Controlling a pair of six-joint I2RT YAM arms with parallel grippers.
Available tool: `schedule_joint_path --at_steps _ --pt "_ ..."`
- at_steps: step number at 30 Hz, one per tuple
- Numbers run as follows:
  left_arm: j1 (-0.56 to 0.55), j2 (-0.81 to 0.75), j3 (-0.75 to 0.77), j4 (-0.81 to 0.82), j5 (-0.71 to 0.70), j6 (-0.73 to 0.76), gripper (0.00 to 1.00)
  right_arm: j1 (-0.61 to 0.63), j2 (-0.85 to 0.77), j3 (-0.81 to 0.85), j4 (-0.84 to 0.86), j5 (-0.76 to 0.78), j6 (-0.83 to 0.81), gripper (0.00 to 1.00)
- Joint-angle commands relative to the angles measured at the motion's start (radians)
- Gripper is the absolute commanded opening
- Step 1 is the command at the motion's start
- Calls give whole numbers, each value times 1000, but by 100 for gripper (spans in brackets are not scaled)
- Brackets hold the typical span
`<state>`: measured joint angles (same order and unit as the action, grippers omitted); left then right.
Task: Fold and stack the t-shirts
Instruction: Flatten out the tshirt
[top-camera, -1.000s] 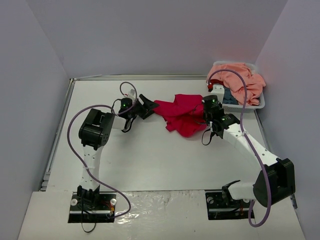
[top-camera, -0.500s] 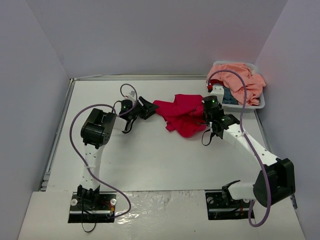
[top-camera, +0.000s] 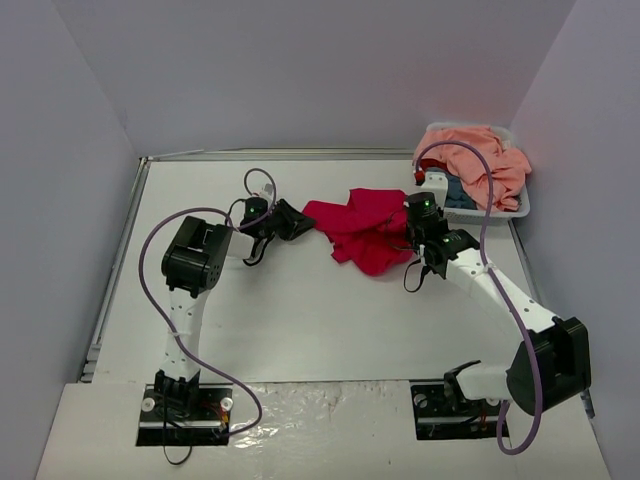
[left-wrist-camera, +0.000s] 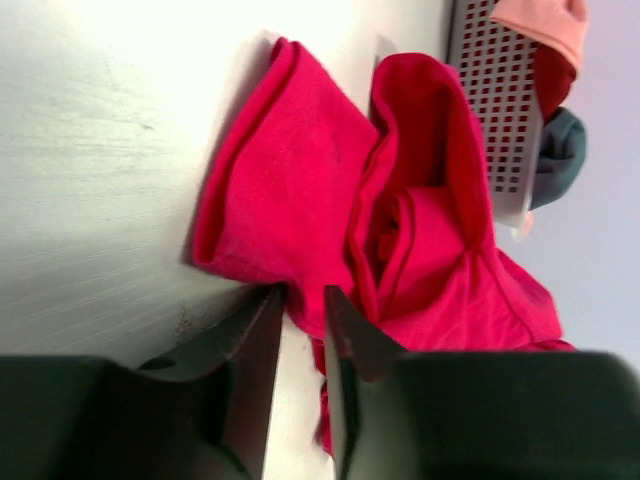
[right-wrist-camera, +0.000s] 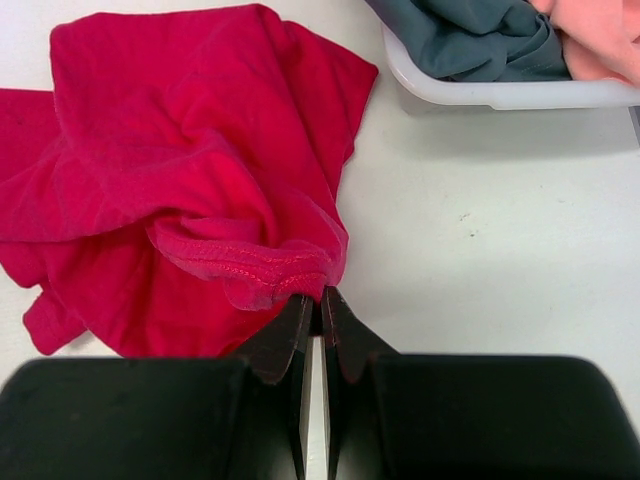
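Observation:
A crumpled crimson-red t-shirt (top-camera: 365, 230) lies on the white table between my two arms. My left gripper (top-camera: 303, 216) is at its left edge; in the left wrist view the jaws (left-wrist-camera: 303, 295) stand narrowly apart with a fold of the red t-shirt (left-wrist-camera: 300, 190) between their tips. My right gripper (top-camera: 405, 235) is at the shirt's right side. The right wrist view has it (right-wrist-camera: 318, 297) shut on the stitched hem of the red t-shirt (right-wrist-camera: 180, 170). A peach-pink t-shirt (top-camera: 480, 160) and a teal-blue one (top-camera: 458, 190) lie heaped in the basket.
The white plastic basket (top-camera: 522, 208) stands at the back right corner, close behind my right arm; its rim (right-wrist-camera: 480, 95) is just beyond the red shirt. Grey walls close in the table on three sides. Purple cables loop from both arms.
My left gripper has come down at the red t-shirt's left edge and its jaws have closed in on the cloth. The right gripper and its grip have not moved.

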<state>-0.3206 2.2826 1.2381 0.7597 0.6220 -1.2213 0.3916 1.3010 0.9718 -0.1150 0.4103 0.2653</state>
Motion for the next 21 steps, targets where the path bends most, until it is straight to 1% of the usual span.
schedule_joint_path --at_steps 1,3,10,12,18,19,21 --pt "-12 -1 -9 -247 -54 97 21 -7 -39 -12 28 10 15 0" --pt "-12 -6 -9 -258 -68 97 17 -7 -43 -13 26 8 15 0" --pt "-15 -3 -6 -260 -77 91 11 -7 -42 -15 29 2 15 0" --pt "-15 0 -8 -260 -79 89 3 -7 -43 -15 28 1 15 0" --pt "-14 -37 -34 -241 -93 103 2 -7 -46 -12 29 -2 15 0" --pt "-12 -54 -38 -250 -105 136 2 -7 -46 -12 29 -5 15 0" --pt "-12 -118 -42 -336 -143 189 2 -7 -51 -8 29 -8 14 0"
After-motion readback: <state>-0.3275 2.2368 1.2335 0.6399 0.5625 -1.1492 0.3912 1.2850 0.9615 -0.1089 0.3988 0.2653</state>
